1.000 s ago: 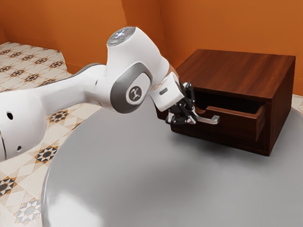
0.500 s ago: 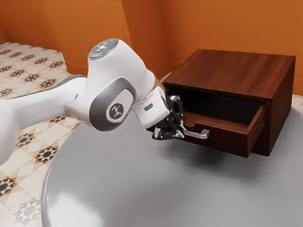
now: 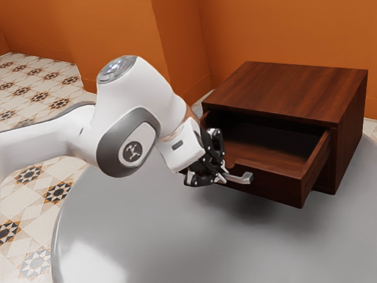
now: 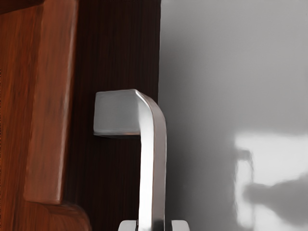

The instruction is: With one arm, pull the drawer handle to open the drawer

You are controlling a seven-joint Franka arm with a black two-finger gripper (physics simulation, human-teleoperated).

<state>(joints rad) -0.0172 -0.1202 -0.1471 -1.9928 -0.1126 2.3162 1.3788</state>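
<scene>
Drawer (image 3: 271, 186) stands partly open
The tool (image 3: 212, 177) clamps its silver handle (image 3: 240, 176); the cabinet (image 3: 288, 88) sits on the grey table (image 3: 177, 242).

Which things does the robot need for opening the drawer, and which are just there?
For the job: gripper, handle, drawer, cabinet.
Just there: grey table, tiled floor, orange wall.

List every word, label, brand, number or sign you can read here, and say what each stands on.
No readable text anywhere.
The arm's grey joint cap bears a small white emblem, a symbol, not letters.
The cabinet, drawer, handle and table carry no markings.
</scene>
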